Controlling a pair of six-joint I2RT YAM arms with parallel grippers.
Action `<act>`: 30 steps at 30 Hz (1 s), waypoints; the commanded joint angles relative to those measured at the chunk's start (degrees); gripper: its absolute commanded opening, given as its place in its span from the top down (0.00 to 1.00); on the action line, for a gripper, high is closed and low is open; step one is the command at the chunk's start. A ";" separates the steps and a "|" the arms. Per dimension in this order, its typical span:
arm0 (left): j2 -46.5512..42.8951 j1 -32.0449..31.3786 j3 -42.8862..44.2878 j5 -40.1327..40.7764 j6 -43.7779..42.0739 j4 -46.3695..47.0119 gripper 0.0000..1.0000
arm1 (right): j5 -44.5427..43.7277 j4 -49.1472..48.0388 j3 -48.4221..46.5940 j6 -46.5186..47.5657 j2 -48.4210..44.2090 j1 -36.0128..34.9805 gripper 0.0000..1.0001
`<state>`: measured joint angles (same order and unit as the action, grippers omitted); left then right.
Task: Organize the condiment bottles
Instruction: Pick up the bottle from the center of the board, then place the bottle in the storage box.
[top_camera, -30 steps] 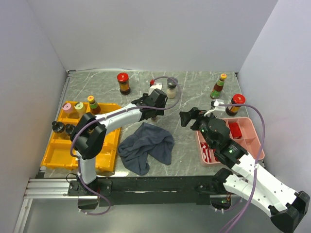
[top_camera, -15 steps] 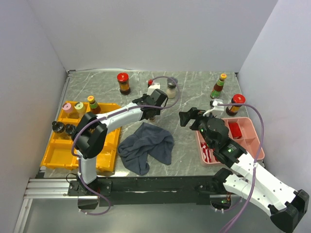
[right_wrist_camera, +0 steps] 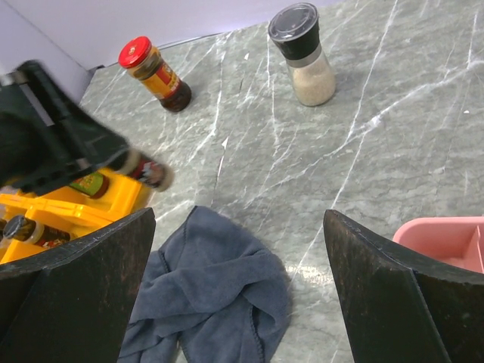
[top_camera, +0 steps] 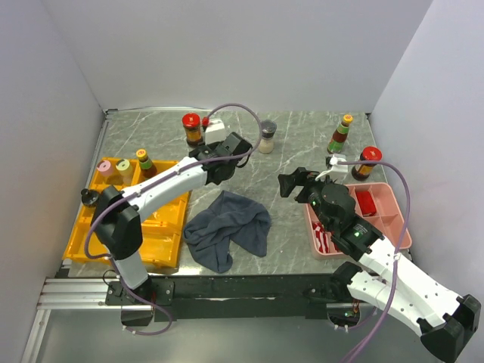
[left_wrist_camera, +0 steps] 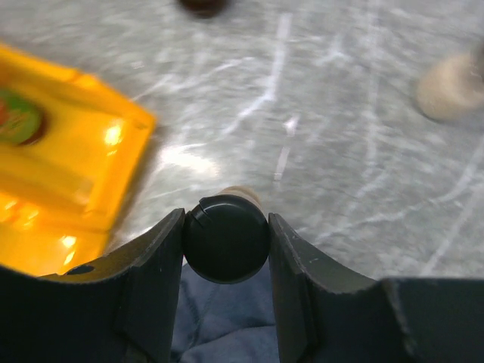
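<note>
Left wrist view: jaws pinch black-capped bottle [left_wrist_camera: 225, 238]

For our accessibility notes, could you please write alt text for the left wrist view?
The left gripper is shut on a black-capped bottle, whose round cap faces the camera, with the marble table beyond. A yellow tray with a green-labelled bottle lies at the picture's left, a dark grey cloth beneath, a blurred pale jar upper right.
</note>
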<state>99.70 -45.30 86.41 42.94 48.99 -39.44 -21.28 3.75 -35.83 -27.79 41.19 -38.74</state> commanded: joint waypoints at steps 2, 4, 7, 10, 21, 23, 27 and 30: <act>-3.28 -0.05 1.39 10.75 18.22 -17.75 0.99 | 0.45 -2.08 -0.20 0.55 0.21 -0.02 0.00; -3.46 0.03 1.39 14.61 26.54 -26.36 0.99 | 0.54 -1.99 -0.38 0.46 0.29 -0.11 0.00; -4.42 0.56 0.17 17.78 35.26 -34.64 0.99 | 0.97 -2.25 -0.20 0.37 0.38 -0.11 0.00; -6.88 2.48 -3.52 17.97 34.96 -32.92 0.99 | 1.33 -2.43 -0.29 0.46 0.91 -0.02 0.00; -24.90 12.51 -20.13 10.14 26.76 -17.86 0.99 | 1.59 -2.43 -0.47 0.46 2.23 -0.11 0.00; -26.74 13.39 -20.75 10.76 28.00 -19.35 0.99 | 1.85 -2.52 -0.64 0.37 2.66 -0.11 0.00; -27.63 14.27 -21.98 12.87 29.93 -21.11 0.99 | 2.29 -2.43 -0.90 0.28 3.37 -0.11 0.00; -27.80 14.54 -24.97 14.45 30.29 -19.03 0.99 | 2.38 -2.52 -0.90 0.28 3.55 -0.02 0.00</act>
<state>72.84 -31.31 64.71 54.15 77.52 -60.45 -19.11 3.44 -35.83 -27.62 44.60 -38.74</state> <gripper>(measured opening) 0.482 0.999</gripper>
